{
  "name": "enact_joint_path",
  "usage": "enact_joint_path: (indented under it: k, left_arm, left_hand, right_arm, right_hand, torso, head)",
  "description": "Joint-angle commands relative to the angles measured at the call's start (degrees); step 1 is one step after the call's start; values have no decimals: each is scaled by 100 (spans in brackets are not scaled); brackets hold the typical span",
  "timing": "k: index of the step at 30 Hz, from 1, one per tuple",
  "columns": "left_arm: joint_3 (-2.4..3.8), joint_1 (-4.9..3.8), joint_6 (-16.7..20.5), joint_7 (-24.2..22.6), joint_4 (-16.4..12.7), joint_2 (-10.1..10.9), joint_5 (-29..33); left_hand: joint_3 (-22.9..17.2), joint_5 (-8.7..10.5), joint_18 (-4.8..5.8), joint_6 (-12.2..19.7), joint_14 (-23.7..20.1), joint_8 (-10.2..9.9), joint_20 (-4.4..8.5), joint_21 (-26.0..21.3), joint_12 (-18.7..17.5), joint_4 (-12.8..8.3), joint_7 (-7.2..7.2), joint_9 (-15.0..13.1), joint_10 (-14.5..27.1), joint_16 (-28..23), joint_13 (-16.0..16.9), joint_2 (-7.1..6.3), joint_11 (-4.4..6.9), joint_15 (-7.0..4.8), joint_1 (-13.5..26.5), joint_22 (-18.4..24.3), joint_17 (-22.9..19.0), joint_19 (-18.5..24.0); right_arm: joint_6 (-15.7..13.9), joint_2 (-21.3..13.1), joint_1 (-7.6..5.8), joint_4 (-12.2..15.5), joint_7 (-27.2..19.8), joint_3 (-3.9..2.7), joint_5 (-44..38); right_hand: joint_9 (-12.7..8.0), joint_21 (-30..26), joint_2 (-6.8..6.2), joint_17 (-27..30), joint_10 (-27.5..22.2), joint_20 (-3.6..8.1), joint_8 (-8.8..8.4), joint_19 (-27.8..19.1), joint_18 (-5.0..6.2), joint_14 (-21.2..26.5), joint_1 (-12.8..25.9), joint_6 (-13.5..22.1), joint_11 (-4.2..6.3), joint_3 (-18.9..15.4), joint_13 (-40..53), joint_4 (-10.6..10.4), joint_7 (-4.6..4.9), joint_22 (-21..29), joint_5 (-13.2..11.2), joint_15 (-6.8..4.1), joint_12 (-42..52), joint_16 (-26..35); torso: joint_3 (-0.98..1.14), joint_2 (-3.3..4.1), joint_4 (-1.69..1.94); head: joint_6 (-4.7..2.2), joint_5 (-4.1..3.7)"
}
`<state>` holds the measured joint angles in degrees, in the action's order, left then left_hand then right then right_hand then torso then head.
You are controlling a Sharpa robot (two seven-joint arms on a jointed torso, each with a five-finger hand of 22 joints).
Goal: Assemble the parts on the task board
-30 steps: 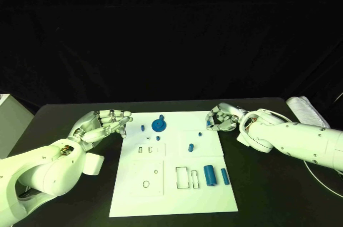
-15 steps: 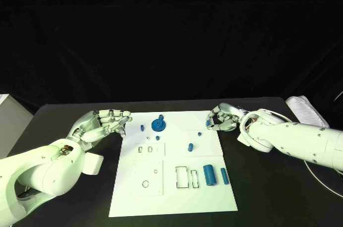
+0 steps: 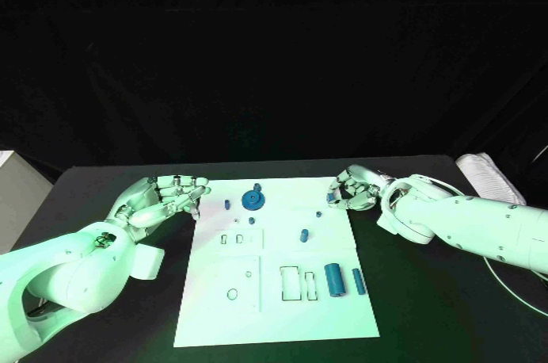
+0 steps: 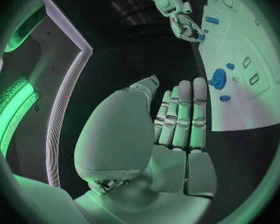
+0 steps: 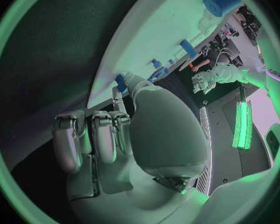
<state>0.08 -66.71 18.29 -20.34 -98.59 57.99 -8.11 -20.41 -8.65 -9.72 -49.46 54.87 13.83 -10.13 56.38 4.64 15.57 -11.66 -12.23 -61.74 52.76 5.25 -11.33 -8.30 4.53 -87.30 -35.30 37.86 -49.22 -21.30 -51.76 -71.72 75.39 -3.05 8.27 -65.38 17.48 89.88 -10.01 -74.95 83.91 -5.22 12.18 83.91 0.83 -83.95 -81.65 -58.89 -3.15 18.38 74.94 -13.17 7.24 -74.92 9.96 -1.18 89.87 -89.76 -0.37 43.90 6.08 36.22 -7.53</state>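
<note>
— What lay under everything?

— A black table [image 3: 425, 303], and in its middle the white task board [image 3: 286, 323], its long side running away from the robot.

— And the hands?

— The left hand [image 3: 167, 200] hovered just off the board's left edge, near the far corner. It held nothing; the left wrist view showed its fingers [image 4: 185, 115] stretched out straight side by side, the thumb standing apart from them. The right hand [image 3: 354, 190] sat at the far right corner of the board, its fingers curled in.

— Curled on something?

— On a small blue part [image 3: 332, 195], it seemed. The piece showed at the fingertips, on the side toward the board, and the right wrist view put it beside the tip of the thumb [image 5: 120, 81]. The grip itself was hard to make out.

— What was on the board?

— Near the right edge, on the robot's side, a thick blue cylinder [image 3: 335, 280] lay with a thinner blue cylinder [image 3: 359, 281] just beside it, both lengthwise along the board. Left of them were two outlined rectangular slots [image 3: 291, 284]. At the far end, left of centre, a round blue wheel [image 3: 253, 199] rested on the board. A short blue peg [image 3: 304, 236] was around the middle, toward the right.

— Anything smaller?

— A few blue bits: one just left of the wheel [image 3: 227, 204], one just nearer than it [image 3: 251, 219], and a tiny one between the peg and the right hand [image 3: 318, 214].
</note>
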Motion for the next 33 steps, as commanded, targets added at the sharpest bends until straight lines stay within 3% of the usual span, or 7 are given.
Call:
enact_joint_path:
  k: [1, 8, 15, 25, 33]
  left_arm:
    - [4, -5, -91, -34, -8, -4, -14]
    - [4, -5, -89, -32, -8, 5, -14]
    - [4, -5, -94, -31, 2, 2, -14]
    - [3, -5, -89, -29, 66, -5, -14]
    - [1, -6, -48, 26, 221, -100, -50]
  left_hand:
    - [-19, 18, -79, 30, -29, 1, 2, 17, -11, 2, 9, -5, 21, 19, 7, -17, 0, -3, -29, -6, -5, 31]
    - [-19, 18, -79, 30, -29, 1, 2, 17, -11, 2, 9, -5, 21, 19, 7, -17, 0, -3, -29, -6, -5, 31]
    - [-19, 18, -79, 30, -29, 1, 2, 17, -11, 2, 9, -5, 21, 19, 7, -17, 0, -3, -29, -6, -5, 31]
    - [-34, 19, -79, 30, -35, 5, 0, 37, -7, 2, 11, -13, 20, 28, 8, -18, 1, -2, -27, -18, -14, 46]
    - [-38, 19, -80, 24, -33, 9, -1, 44, -2, 5, 11, -16, 12, 33, 10, -16, 2, -3, -22, -21, -16, 50]
  right_arm:
    - [-46, 7, 7, 16, -62, 1, 3]
    - [-206, 10, 12, 31, 7, 1, -43]
    - [-614, -3, 17, 183, 149, 0, -141]
    - [-1201, -98, -69, 961, 647, -10, -314]
    - [-1524, 177, -71, 1472, 1193, -12, -426]
  right_hand:
    - [9, 12, 58, -1505, 609, 44, 26, 609, -83, -605, -5, -51, 35, 43, 1506, 8, -10, -1508, -19, -35, 13, -24]
    - [27, 12, 70, -1505, 609, 83, 78, 609, -83, -605, 13, -127, 78, 106, 1506, 36, -59, -1508, -6, -76, 13, -24]
    - [39, 12, 66, -1505, 609, 119, 112, 609, -83, -605, 76, -152, 115, 174, 1506, 47, -90, -1508, 145, -104, 13, -24]
    - [63, 12, 84, -1505, 609, 129, 167, 609, -83, -605, 185, -189, 145, 260, 1506, 41, -115, -1508, 320, -103, 13, -24]
    - [77, 12, 123, -1505, 609, 130, 195, 609, -83, -605, 211, -206, 159, 306, 1506, 45, -131, -1508, 300, -103, 13, -24]
  torso:
    - [-1, -1, 7]
    - [0, -1, 2]
    - [2, -5, 4]
    - [-13, -39, -26]
    - [-46, -117, -55]
  head:
    - [16, -4]
    - [23, 9]
    - [13, 10]
    - [29, 45]
    - [107, 224]
